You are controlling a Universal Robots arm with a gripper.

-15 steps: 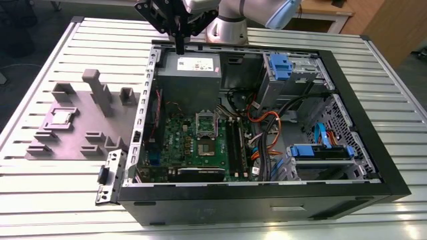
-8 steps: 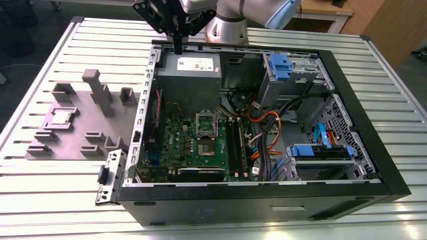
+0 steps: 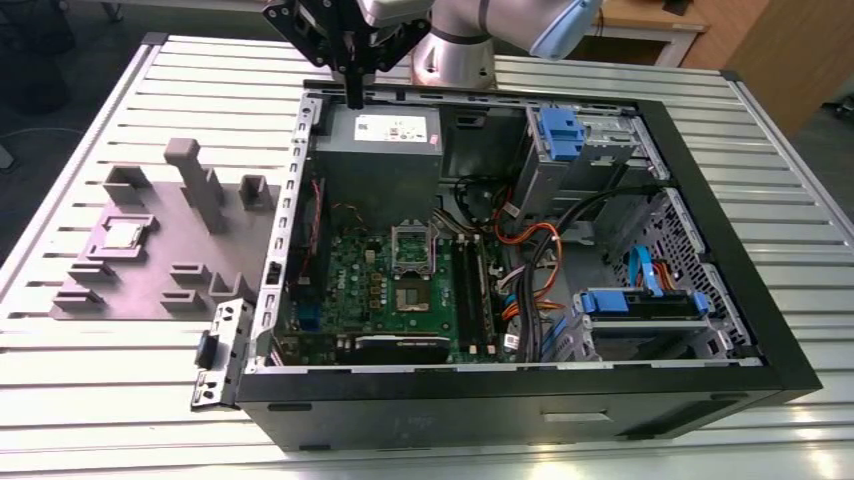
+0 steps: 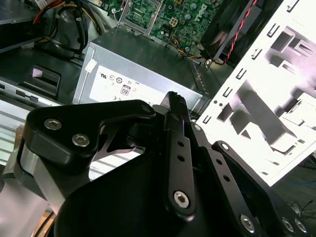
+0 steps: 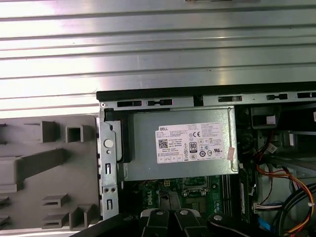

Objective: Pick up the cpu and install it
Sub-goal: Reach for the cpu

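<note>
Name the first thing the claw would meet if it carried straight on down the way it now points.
Most likely the grey power supply box in the open computer case: the claw hangs above that end. Depth is unclear, so the case's rim beside it is possible.

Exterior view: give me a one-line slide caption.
Gripper, shut, hangs over the grey power supply in the open case; the cpu lies outside on the grey tray at the exterior view's left.
</note>
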